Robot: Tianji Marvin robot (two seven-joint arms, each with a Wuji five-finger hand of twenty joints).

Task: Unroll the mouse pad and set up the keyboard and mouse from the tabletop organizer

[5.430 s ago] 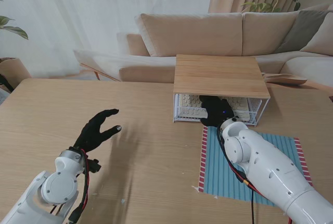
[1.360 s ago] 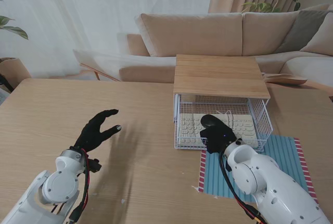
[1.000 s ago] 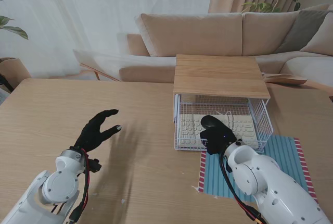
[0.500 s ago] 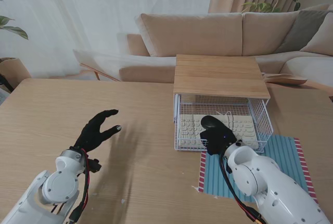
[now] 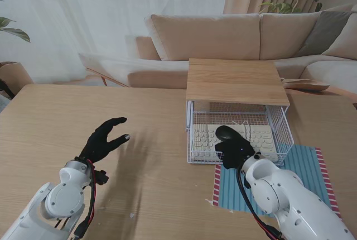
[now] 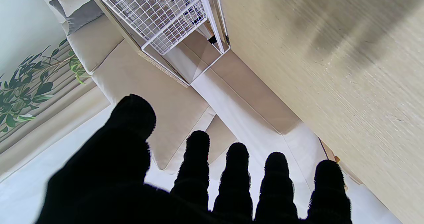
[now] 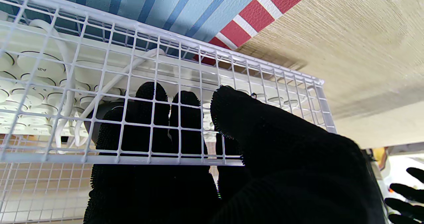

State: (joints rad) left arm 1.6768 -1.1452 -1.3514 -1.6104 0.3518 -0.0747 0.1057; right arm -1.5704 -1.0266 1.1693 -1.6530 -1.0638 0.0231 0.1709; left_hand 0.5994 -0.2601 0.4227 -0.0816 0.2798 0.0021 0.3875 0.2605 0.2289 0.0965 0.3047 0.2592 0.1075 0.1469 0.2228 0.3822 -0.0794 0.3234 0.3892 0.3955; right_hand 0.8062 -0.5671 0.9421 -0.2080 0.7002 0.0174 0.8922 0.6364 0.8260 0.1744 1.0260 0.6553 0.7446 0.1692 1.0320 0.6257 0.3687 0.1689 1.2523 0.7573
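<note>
The organizer (image 5: 237, 81) has a wooden top, and its white wire drawer (image 5: 284, 134) stands pulled out toward me. A white keyboard (image 5: 262, 137) with a white cable lies in the drawer. The drawer's front edge rests over the blue striped mouse pad (image 5: 301, 173), which lies flat with red-and-white ends. My right hand (image 5: 231, 148) grips the drawer's front wall (image 7: 265, 75), fingers (image 7: 149, 118) hooked inside and thumb outside. A dark rounded shape sits by the fingers; I cannot tell whether it is the mouse. My left hand (image 5: 103, 139) hovers open over the table's left side.
A beige sofa (image 5: 223, 39) runs behind the table's far edge. The wooden table top (image 5: 156, 128) lies bare between my left hand and the organizer. In the left wrist view the drawer (image 6: 155, 18) shows beyond my spread fingers (image 6: 198, 171).
The drawer, inside the organizer 5.4 s ago, has been drawn out by my right hand. Over the last second it crept slightly nearer to me. The left hand has not moved.
</note>
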